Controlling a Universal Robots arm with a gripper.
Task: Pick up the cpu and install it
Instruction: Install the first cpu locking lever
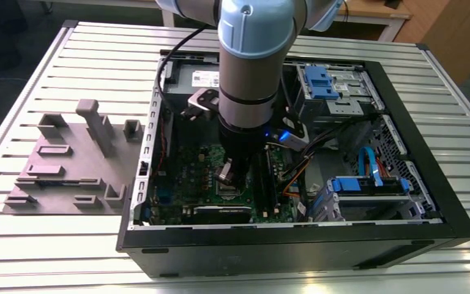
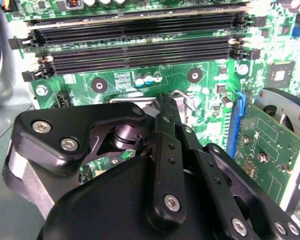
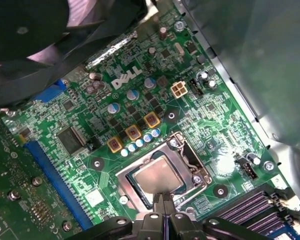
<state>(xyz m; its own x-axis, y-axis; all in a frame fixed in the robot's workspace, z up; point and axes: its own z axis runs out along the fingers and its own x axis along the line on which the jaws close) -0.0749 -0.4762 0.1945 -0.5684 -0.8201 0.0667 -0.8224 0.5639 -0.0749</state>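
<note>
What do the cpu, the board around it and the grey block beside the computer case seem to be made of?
The cpu: a metal top by the look of it, silvery-grey with a soft, dull sheen. The board: glossy green laminate, probably fibreglass, with fine traces and a glare spot. The grey block: matte, uniform grey, likely plastic, perhaps printed; the look leaves it open.

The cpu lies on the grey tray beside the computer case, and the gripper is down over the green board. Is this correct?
No. The cpu is not on the grey tray: the first wrist view shows it within the dark socket frame of the green board. The gripper is indeed down over the green board, at the cpu's edge.
</note>
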